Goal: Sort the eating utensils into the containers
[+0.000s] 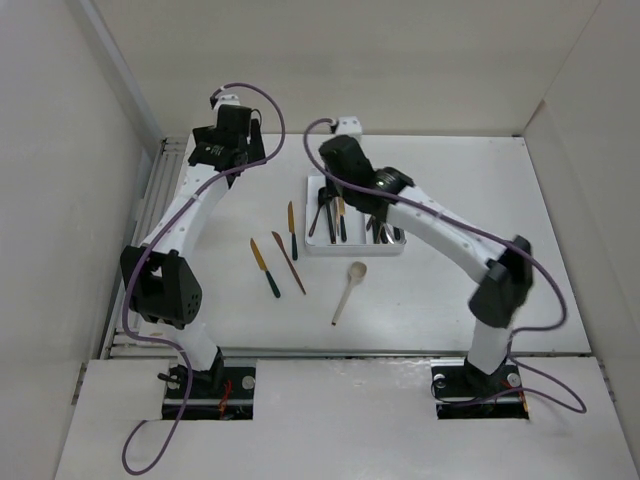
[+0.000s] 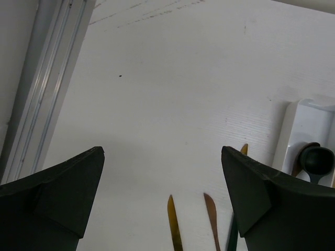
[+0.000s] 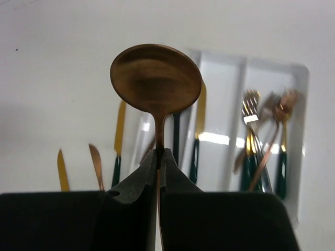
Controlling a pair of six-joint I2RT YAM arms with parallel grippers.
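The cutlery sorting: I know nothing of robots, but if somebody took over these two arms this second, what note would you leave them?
Left gripper: jaws open, empty, above the table.
Right gripper: jaws shut on a copper spoon by its neck, at the white tray.
Done: forks and other utensils, a black spoon among them, lie in the tray.
To do: set down the held spoon, then sort the three knives and the cream spoon lying loose on the table.
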